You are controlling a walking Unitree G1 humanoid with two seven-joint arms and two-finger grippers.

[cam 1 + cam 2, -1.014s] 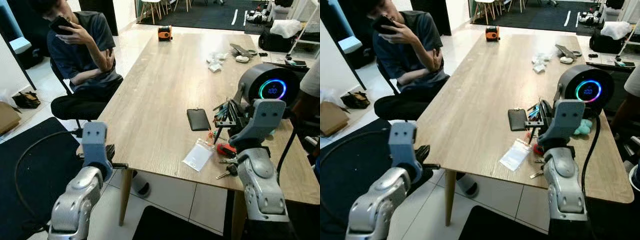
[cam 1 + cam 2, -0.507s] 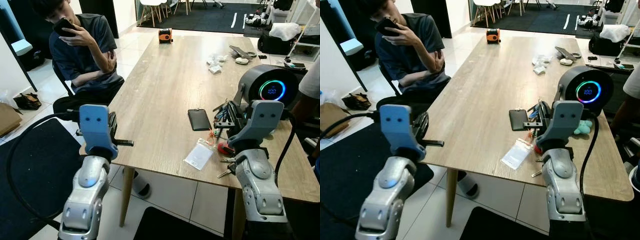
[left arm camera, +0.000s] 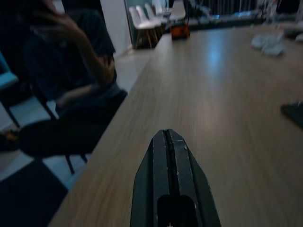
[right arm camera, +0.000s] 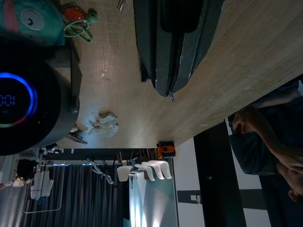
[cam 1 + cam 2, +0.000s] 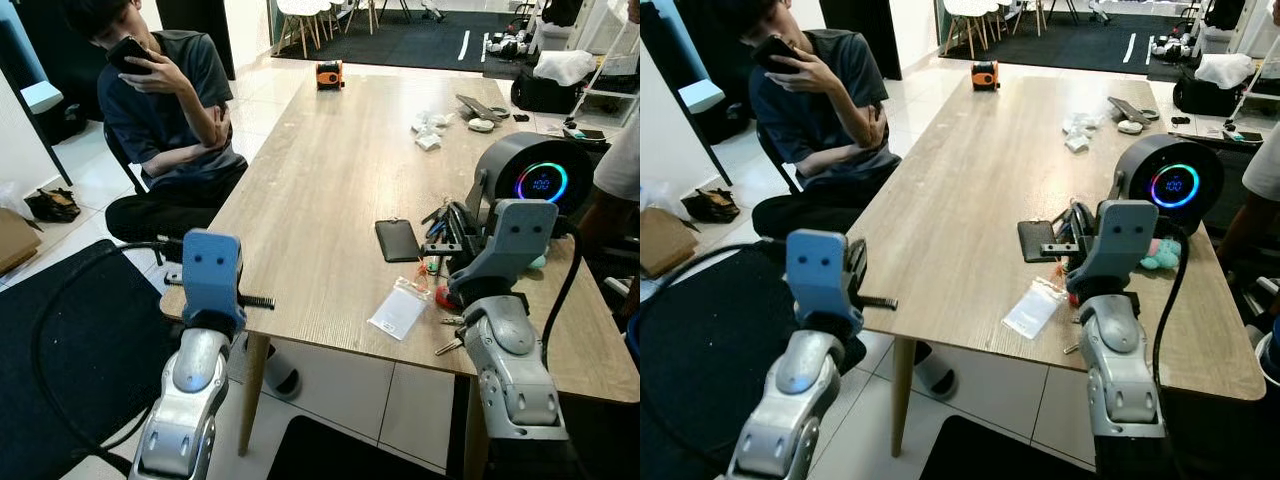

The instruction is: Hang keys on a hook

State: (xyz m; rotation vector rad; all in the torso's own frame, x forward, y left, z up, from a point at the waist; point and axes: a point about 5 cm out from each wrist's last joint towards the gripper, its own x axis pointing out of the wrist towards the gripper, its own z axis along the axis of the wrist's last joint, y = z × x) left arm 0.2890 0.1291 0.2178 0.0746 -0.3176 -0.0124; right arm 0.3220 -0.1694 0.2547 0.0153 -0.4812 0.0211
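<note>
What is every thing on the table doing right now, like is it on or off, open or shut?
Left end effector: shut, held over the near left edge of the table.
Right end effector: shut, above the table.
Keys: lying flat near the table's front edge, not hung.
Round black device: on, ring glowing.
Black card holder: lying flat.
Small clear bag: lying flat.
Person: seated, holding a phone up.

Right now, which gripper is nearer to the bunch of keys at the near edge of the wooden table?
The right. The right gripper is raised over the table just beyond the bunch of keys. The left gripper is over the table's near left edge, far to the keys' left.
</note>
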